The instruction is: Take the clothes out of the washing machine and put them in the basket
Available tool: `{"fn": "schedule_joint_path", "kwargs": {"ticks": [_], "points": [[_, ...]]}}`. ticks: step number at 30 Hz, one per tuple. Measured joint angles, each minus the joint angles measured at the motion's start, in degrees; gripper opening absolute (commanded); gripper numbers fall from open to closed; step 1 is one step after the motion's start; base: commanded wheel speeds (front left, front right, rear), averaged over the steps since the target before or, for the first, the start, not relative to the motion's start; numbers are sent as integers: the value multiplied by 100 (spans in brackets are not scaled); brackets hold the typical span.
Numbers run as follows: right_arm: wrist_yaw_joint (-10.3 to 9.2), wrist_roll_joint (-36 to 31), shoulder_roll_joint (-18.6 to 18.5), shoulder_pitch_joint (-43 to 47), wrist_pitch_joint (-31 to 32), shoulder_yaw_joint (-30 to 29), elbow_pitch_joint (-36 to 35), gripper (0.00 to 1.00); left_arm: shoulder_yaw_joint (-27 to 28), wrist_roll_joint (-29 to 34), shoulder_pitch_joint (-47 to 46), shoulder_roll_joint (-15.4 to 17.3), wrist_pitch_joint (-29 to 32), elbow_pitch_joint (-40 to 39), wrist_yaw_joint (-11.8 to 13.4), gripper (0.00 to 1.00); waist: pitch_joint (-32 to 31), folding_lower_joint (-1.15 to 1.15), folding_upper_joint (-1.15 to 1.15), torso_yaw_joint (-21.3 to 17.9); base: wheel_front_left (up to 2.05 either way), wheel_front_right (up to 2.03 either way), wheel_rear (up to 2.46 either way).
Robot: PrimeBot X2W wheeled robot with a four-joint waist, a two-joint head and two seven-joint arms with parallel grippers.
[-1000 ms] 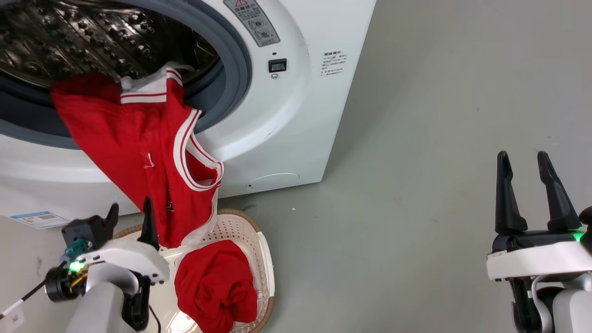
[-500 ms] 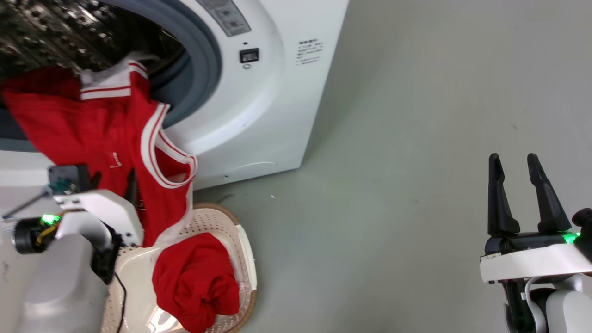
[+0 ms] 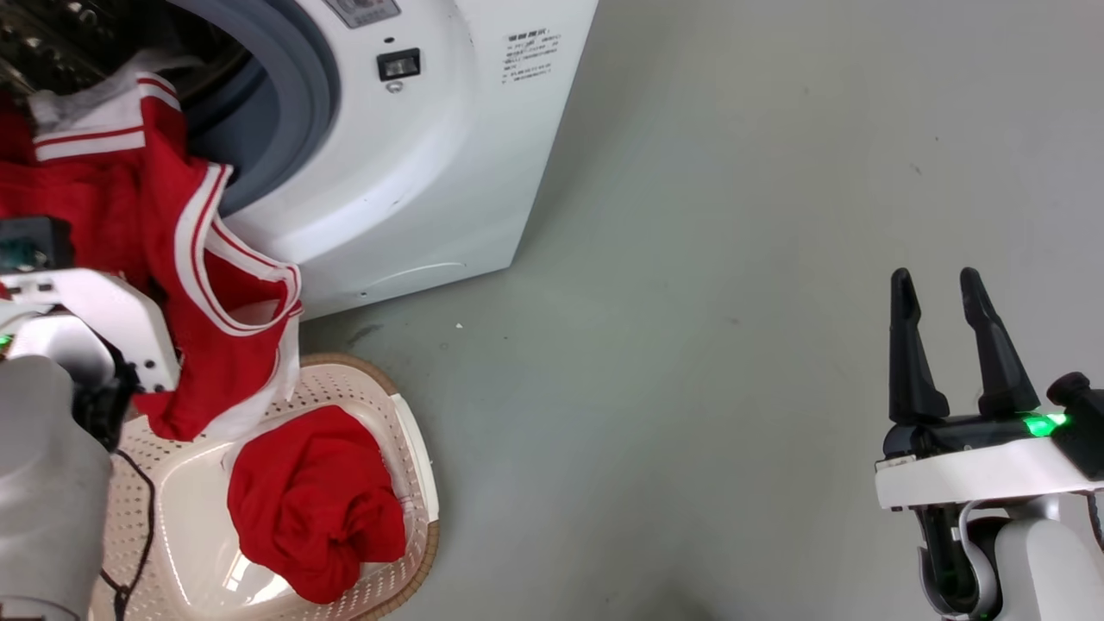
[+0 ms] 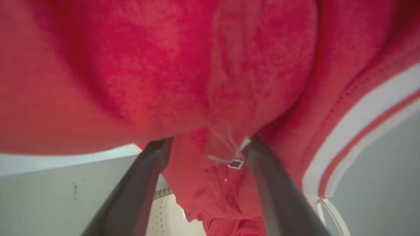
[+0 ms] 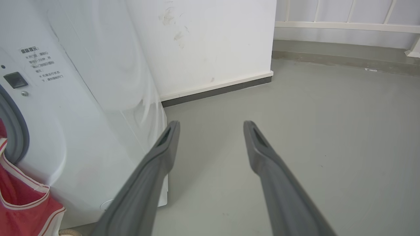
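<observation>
Grey floor [image 3: 733, 259] holds the basket [image 3: 345, 388] under the washer [image 3: 414, 172] so clothes drop in; one red cloth [image 3: 310, 509] is inside. My left fingers [image 4: 141, 183] are apart around the hanging jersey [image 3: 211, 362]; right fingers [image 3: 907, 362] wait apart.

On the washing machine [image 3: 414, 198] front, right of the door ring, I logged a printed note [image 3: 528, 53] in small dark Chinese characters: one heading line over several mostly longer lines. My right wrist view showed it larger, but I still could not read the characters with certainty. A grey label [image 3: 362, 9] at the top edge of the head view was cut off and illegible. A small dark square tag [image 4: 235, 164] sat on the jersey [image 4: 197, 82] in my left wrist view; I read no mark on it.
</observation>
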Motion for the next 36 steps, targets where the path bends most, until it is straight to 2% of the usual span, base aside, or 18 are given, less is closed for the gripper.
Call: {"fn": "schedule_joint_path", "kwargs": {"ticks": [7,8,9,10,14,23,31,36], "points": [[0,87,0,-83,-68,66,137,100,-33,-4,-215,108,73,252,48,100,105,0,0,-100,0,0,0],[0,97,1,-102,-77,82,186,100,-60,5,-271,126,66,348,68,80,109,0,0,-123,0,0,0],[0,97,0,-108,-78,81,193,100,-71,7,-284,127,64,374,74,36,109,0,0,-127,0,0,0],[0,97,0,-116,-86,79,208,100,-79,11,-303,133,63,400,76,0,108,0,0,-130,0,0,0],[0,96,0,-124,-96,65,232,100,-86,-5,-323,175,-63,474,100,0,72,0,0,-118,0,0,0],[0,-41,0,-85,-111,-68,244,100,-71,-134,-29,-137,-798,432,132,0,-264,0,0,59,0,0,0],[0,-203,1,99,2,-226,153,100,-9,-272,528,-393,-1674,82,232,0,-722,0,0,310,0,0,0],[0,-326,1,272,153,-319,3,100,3,-323,1046,-588,-1969,-319,309,0,-1039,0,0,470,0,0,0]]}}
